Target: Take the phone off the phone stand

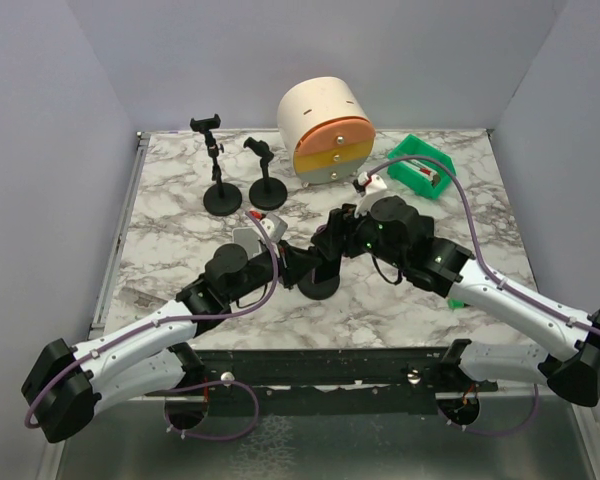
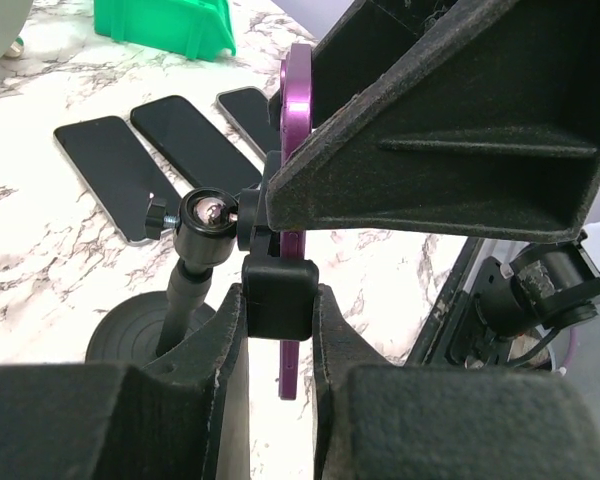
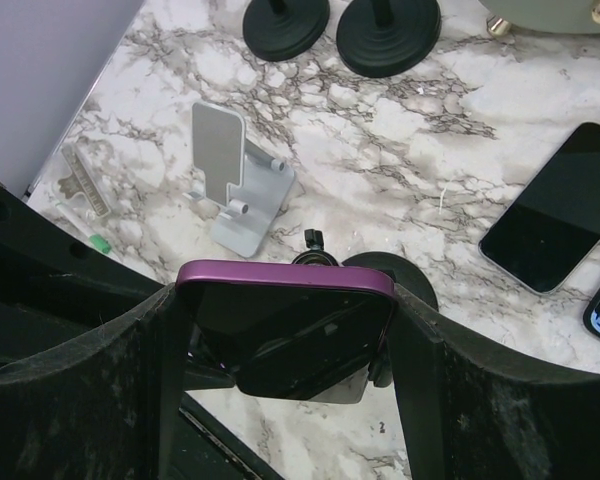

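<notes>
The purple phone (image 3: 285,325) sits in the clamp of a black phone stand (image 2: 202,216) whose round base (image 1: 320,286) stands mid-table. My right gripper (image 3: 285,335) is shut on the phone's two long sides, with its fingers (image 3: 430,370) pressed against the purple edge. My left gripper (image 2: 280,300) is shut on the stand's black clamp block (image 2: 280,290), just below the phone's edge (image 2: 296,95). In the top view both grippers, the left (image 1: 295,260) and the right (image 1: 335,240), meet over the stand, and the phone is partly hidden there.
Three more phones (image 2: 185,145) lie flat past the stand. A silver folding stand (image 3: 235,180) is close on the left. Two empty black stands (image 1: 220,195) (image 1: 267,190), a cylindrical drawer unit (image 1: 325,130) and a green bin (image 1: 420,165) stand at the back.
</notes>
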